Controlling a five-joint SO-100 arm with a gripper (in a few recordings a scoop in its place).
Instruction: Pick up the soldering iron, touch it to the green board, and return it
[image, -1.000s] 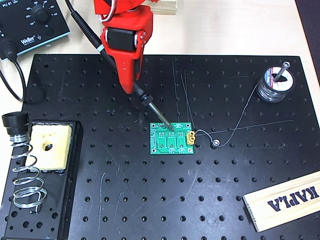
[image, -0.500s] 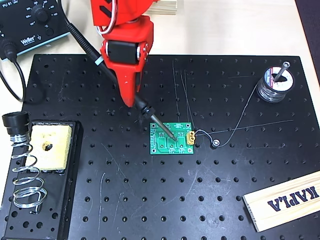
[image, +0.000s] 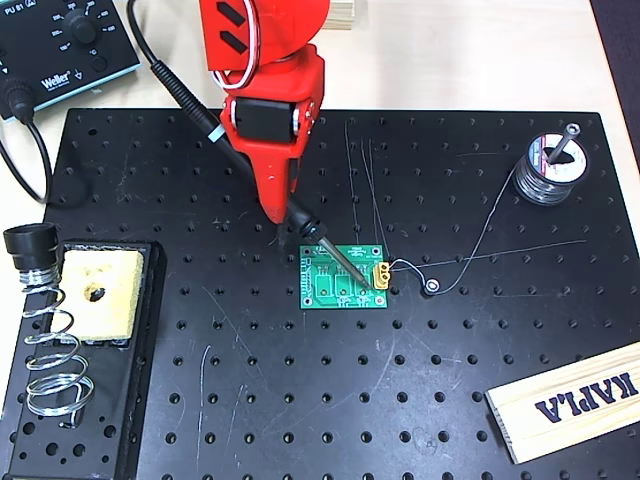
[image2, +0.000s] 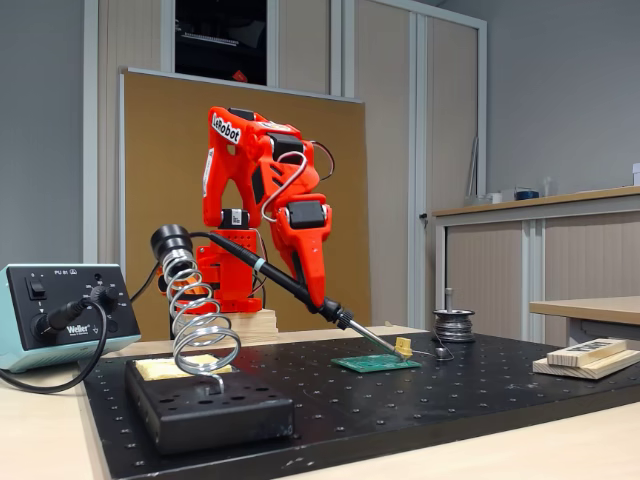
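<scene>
Pale wooden counter (image: 480, 60) in an office-like room, carrying a large black perforated plate (image: 300, 400) that keeps every working item on one flat, heat-tolerant bed.

Near the plate's middle, the green board (image: 330, 285), lying flat with its yellow connector (image: 381, 273) at the right edge in the overhead view and thin wire trailing from there toward the solder spool (image: 550, 165) at upper right; probably parked centrally so as to sit well within the arm's reach.

Above and to the left of it, the red claw (image: 280, 205), closed around the soldering iron (image: 310, 232) low on the handle, just behind the metal shaft. Held that far forward presumably for control of the tip; cord and white band trailing back up to the left toward the blue-grey station (image: 60, 45).

Iron slanted down to the right, tip reaching over the board's lower right part, close beside the connector. Fixed view (image2: 365, 338) puts the tip right at the board surface near the connector; actual contact looks likely but cannot be confirmed. Slanted rather than upright, seemingly because the claw holds it at an angle across its fingers.

At far left, the coil-spring holder (image: 50, 350) with the yellow sponge (image: 95, 292) on its black base, empty and well apart from the board, ready to take the iron back. Wooden block (image: 570, 400) at lower right, out of the way.
</scene>
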